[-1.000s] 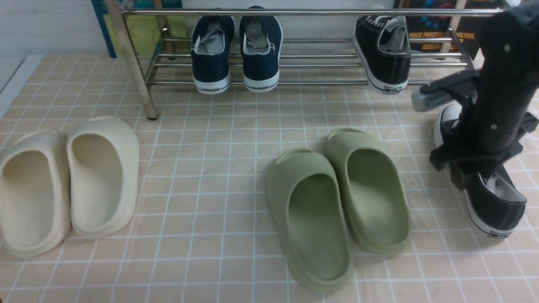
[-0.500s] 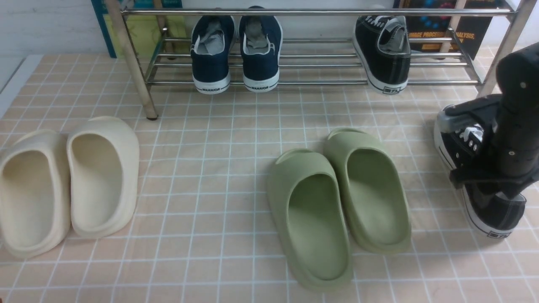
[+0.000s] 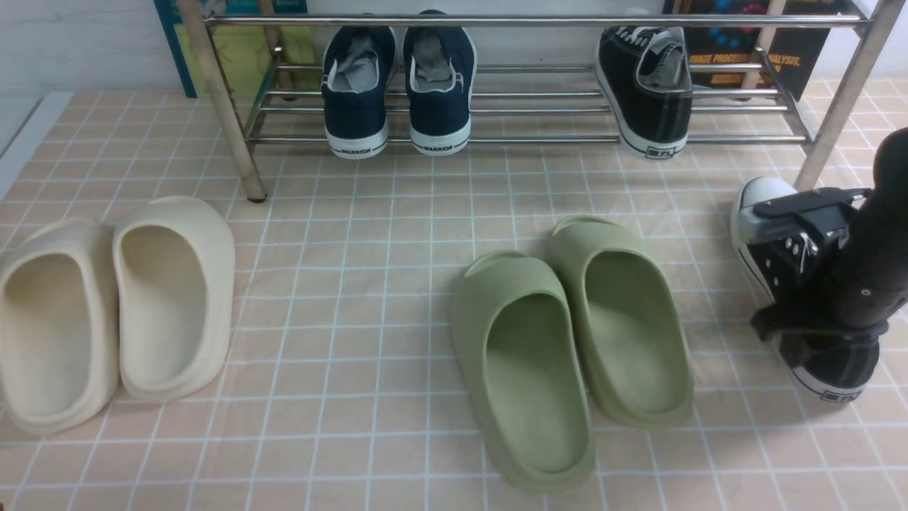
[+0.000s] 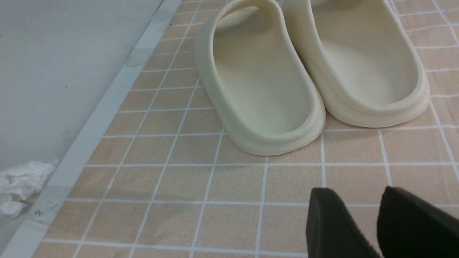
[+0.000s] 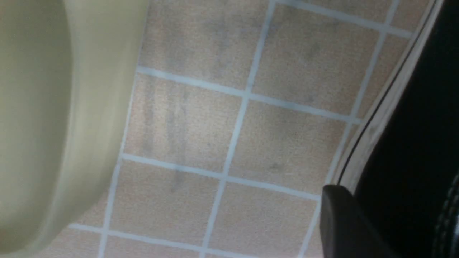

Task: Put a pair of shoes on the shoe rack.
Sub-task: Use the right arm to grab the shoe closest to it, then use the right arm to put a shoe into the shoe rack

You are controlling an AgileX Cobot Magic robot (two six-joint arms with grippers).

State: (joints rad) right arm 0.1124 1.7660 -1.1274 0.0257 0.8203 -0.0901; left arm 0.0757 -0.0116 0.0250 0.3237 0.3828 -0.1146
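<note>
One black sneaker (image 3: 649, 92) with a white sole rests on the lower bars of the steel shoe rack (image 3: 539, 138), at its right end. The other black sneaker (image 3: 777, 245) lies on the tiled mat at the far right, white toe cap toward the rack. My right gripper (image 3: 823, 341) is lowered into its heel opening. In the right wrist view one finger (image 5: 344, 222) lies flat against the outside of the sneaker's black canvas wall (image 5: 405, 143); the other finger is hidden. My left gripper (image 4: 355, 191) hangs open over bare tiles, with nothing between its fingers.
Olive green slippers (image 3: 567, 341) lie just left of the floor sneaker. Cream slippers (image 3: 113, 305) sit at the left, close ahead of my left gripper. Navy sneakers (image 3: 397, 85) sit in the rack's left half. The rack's right post (image 3: 840, 99) stands behind my right arm.
My right arm has come down from above the floor sneaker onto its heel opening, and its jaws have narrowed against the shoe's side. The left gripper has not moved.
</note>
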